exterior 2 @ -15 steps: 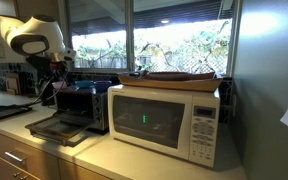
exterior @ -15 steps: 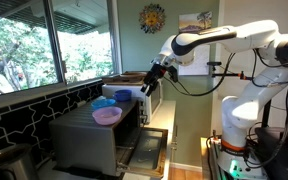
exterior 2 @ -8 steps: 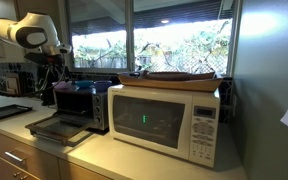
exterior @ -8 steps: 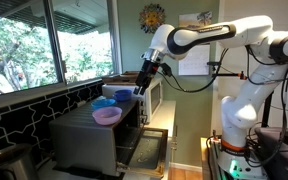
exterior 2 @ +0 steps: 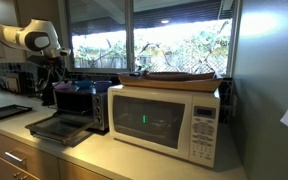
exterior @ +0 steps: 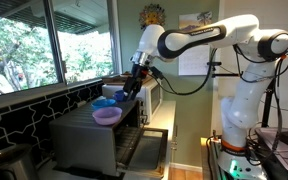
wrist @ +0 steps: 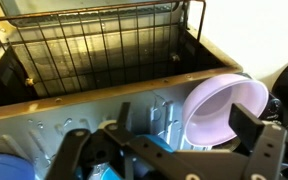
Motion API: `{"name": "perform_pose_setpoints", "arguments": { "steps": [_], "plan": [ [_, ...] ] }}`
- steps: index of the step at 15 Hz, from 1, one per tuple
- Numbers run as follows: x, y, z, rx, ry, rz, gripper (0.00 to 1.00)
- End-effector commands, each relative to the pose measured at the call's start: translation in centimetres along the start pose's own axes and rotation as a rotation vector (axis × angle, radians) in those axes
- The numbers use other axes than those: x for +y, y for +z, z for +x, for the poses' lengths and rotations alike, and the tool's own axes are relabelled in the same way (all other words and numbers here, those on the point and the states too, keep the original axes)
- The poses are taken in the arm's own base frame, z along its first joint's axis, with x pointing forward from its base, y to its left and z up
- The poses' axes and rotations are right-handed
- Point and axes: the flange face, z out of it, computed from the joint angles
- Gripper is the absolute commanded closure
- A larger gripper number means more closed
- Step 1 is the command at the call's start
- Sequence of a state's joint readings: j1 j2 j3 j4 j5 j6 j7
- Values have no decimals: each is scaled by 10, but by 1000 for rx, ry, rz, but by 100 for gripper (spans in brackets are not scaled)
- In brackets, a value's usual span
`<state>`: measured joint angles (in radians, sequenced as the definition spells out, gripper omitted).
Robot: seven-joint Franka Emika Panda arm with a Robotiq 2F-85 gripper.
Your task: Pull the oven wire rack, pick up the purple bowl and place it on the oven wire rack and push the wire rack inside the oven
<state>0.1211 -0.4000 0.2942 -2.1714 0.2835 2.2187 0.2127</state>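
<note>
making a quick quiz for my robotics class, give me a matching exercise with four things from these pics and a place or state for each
1 purple bowl
2 oven door
3 microwave
4 gripper

a white, door shut
b in the air, fingers open
c folded down open
d resting on the oven's top

Pairs: 1-d, 2-c, 3-a, 4-b

The hand (wrist: 169, 150) covers the purple bowl's (wrist: 224, 105) lower right rim.

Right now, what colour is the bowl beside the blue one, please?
The bowl is light purple, clearest in the wrist view.
</note>
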Motion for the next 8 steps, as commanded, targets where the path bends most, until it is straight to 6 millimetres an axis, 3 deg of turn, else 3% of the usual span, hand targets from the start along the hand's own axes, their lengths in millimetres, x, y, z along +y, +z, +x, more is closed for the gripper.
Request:
{"name": "perform_pose_setpoints", "arguments": {
  "steps": [1, 8],
  "plan": [
    [-15, 14, 9, 7, 5, 12, 0],
    [-23, 39, 19, 78, -7, 13, 1]
  ]
}}
